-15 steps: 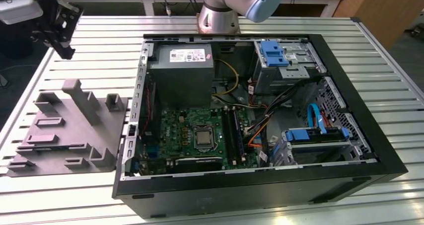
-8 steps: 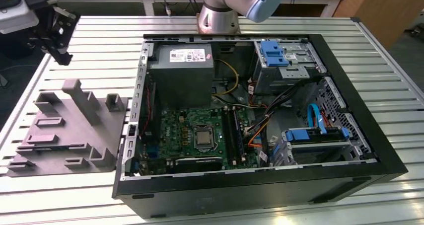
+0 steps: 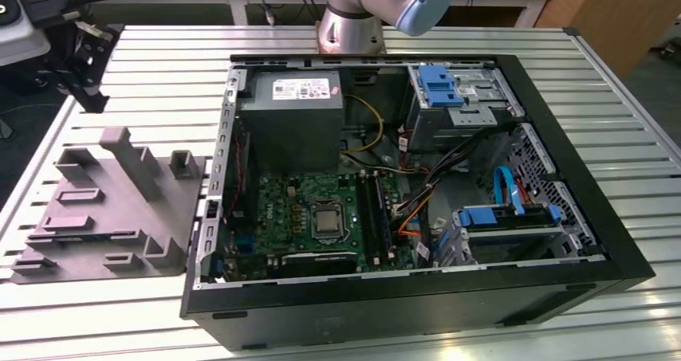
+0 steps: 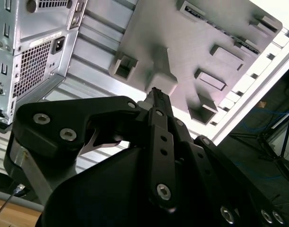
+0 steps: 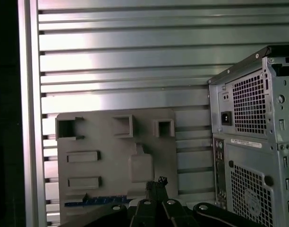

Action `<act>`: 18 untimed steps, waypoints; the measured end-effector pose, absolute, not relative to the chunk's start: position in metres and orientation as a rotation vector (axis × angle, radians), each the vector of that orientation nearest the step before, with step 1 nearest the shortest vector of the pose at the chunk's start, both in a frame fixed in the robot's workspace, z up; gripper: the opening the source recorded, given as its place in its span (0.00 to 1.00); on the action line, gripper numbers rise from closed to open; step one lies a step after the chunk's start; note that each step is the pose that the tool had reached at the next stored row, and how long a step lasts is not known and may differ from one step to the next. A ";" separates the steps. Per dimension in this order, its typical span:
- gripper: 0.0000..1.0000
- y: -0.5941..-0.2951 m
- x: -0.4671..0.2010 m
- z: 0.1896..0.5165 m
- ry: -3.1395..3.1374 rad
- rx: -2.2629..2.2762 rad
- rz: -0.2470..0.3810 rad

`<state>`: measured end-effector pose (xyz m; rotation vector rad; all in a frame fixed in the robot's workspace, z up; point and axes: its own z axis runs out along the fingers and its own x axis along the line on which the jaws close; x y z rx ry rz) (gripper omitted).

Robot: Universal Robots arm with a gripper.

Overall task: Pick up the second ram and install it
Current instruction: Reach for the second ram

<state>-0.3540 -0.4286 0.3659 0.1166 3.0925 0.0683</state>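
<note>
clenched, empty claw (image 5: 156,182) held above the tray (image 5: 106,165), near the ram (image 5: 95,203)
exterior view: the tray (image 3: 101,206) is seen at nine o'clock from the case (image 3: 426,305). second wrist view: the claw (image 4: 156,93) is pointed at the tray (image 4: 182,42), nothing gripped. first wrist view: the ram is laid along the tray's edge, its long axis parallel to the table (image 5: 135,61) slats.

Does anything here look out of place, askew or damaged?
Nothing stands out. The open computer case lies flat on the slatted table, cables kept inside. The grey fixture tray sits flat beside it; in the first wrist view a thin blue stick, likely the second ram, lies along its edge, near the claw.
</note>
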 end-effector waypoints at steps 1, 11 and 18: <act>0.10 -0.429 -0.356 0.365 3.093 0.117 0.068; 0.10 -0.435 -0.371 0.355 3.093 0.116 0.068; 0.10 -0.440 -0.379 0.348 3.093 0.117 0.068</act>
